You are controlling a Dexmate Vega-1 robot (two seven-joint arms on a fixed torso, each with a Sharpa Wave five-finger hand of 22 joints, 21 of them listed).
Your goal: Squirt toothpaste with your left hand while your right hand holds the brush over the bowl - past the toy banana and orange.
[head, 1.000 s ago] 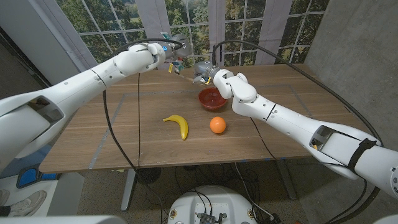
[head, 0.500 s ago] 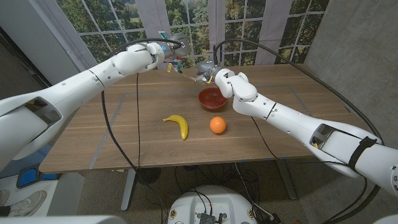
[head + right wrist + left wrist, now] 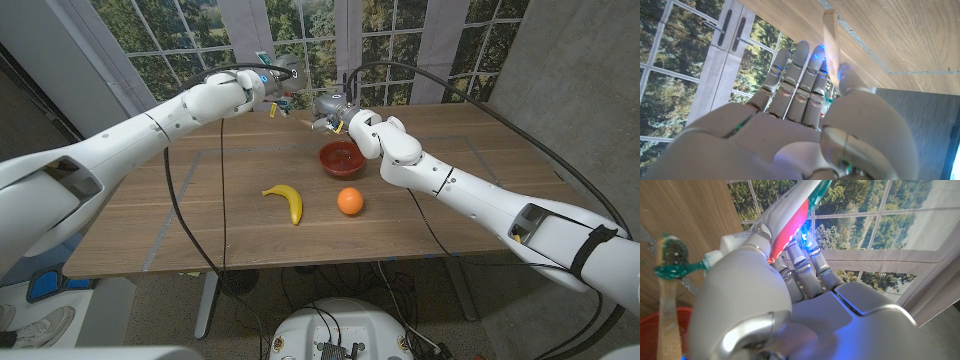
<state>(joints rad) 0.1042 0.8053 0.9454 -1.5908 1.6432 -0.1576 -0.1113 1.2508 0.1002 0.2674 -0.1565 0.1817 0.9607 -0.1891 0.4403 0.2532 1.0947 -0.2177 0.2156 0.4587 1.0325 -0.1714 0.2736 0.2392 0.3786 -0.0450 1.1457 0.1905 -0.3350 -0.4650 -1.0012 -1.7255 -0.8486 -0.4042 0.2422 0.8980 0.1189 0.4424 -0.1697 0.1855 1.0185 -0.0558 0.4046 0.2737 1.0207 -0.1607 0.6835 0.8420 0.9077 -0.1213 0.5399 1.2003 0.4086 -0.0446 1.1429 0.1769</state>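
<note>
Head view: two white robot arms reach over a wooden table (image 3: 200, 215). The left hand (image 3: 268, 85) is raised above the far side of the table, its fingers closed around a toothpaste tube (image 3: 280, 103). Just beside it, the right hand (image 3: 335, 112) is wrapped around a wooden toothbrush (image 3: 303, 120) whose head points toward the left hand. A red bowl (image 3: 341, 158) sits on the table just below and nearer than the right hand. Nearer still lie a toy orange (image 3: 349, 201), close to the bowl, and a toy banana (image 3: 286, 199), beside the orange on the left hand's side.

Left wrist view: the left hand (image 3: 785, 305) clamps the white, red and green toothpaste tube (image 3: 795, 210). The tube's teal nozzle (image 3: 682, 269) touches the bristled head of the toothbrush (image 3: 667, 300), and the rim of the bowl (image 3: 680, 330) shows behind the brush.

Right wrist view: the right hand (image 3: 800, 130) has its fingers (image 3: 795, 85) closed around the pale handle of the toothbrush (image 3: 830, 37), which sticks out beyond the fingertips.
</note>
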